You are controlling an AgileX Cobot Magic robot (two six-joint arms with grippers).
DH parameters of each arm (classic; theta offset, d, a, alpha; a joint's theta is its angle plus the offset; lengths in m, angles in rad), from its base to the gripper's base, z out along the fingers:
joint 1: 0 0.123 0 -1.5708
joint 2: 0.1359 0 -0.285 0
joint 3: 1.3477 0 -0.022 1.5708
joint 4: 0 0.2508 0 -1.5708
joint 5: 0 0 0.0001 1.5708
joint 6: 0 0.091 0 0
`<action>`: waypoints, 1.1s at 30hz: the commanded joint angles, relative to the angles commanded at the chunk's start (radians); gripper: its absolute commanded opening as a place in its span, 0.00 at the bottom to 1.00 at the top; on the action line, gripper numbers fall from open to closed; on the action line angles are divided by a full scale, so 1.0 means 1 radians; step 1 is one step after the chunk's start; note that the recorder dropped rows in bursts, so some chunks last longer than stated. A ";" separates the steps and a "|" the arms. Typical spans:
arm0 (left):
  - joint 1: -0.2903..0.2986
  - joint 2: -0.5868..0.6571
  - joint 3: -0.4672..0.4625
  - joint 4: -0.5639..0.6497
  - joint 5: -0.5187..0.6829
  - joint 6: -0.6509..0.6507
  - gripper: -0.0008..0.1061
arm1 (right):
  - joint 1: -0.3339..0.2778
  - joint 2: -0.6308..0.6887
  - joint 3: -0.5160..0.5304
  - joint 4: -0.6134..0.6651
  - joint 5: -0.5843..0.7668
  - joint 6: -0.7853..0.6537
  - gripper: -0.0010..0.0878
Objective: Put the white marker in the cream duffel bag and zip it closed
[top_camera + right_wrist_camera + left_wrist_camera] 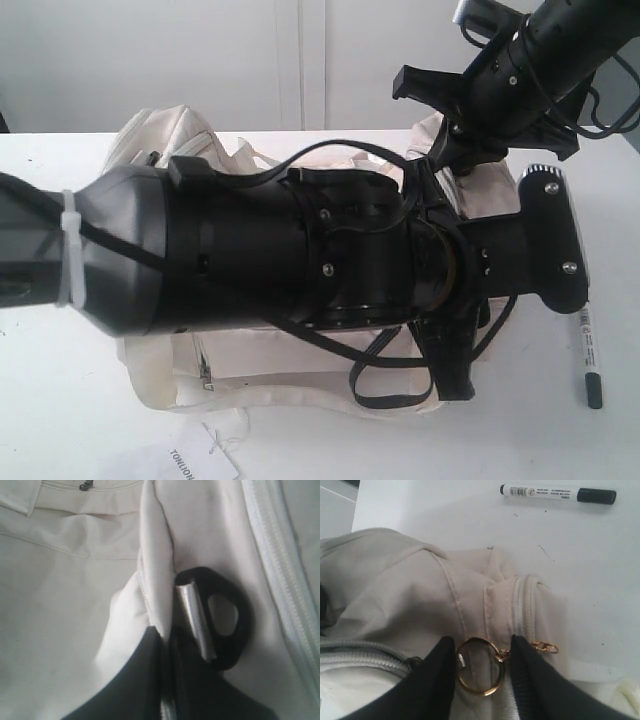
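The cream duffel bag [160, 150] lies on the white table, mostly hidden behind my left arm [300, 250] in the exterior view. The left gripper [482, 647] is open at the bag's end [395, 580]. Its two black fingers stand on either side of the gold ring zip pull [480, 692], which lies flat on the fabric. My right gripper [167, 632] is shut on a fold of the bag's cream fabric [65, 580], right beside a black strap ring [240, 630]. The white marker [588, 360] with its dark cap lies on the table past the bag's end [555, 493], apart from both grippers.
A white paper tag [195, 462] lies at the table's front edge below the bag. A pale webbing handle [250, 395] trails in front. A cream zip [280, 555] runs along the fabric near the right gripper. A white wall stands behind the table [60, 400].
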 joint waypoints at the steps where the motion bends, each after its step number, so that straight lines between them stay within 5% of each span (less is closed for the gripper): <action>1: 0.000 0.002 0.000 0.000 0.008 -0.006 0.40 | 0.000 0.000 0.000 0.000 0.000 0.000 0.01; 4: 0.000 0.007 0.000 0.000 0.049 -0.006 0.35 | 0.000 0.000 0.000 0.000 0.000 0.000 0.01; 11: 0.000 0.012 0.000 0.000 0.067 -0.006 0.01 | 0.000 0.000 0.000 0.000 0.000 0.000 0.01; 17: 0.000 0.005 -0.002 -0.002 0.067 -0.006 0.01 | 0.000 0.000 0.000 0.000 0.000 0.000 0.01; 33: 0.000 -0.067 -0.005 -0.263 0.148 0.018 0.01 | 0.000 0.000 0.000 -0.043 -0.064 -0.061 0.01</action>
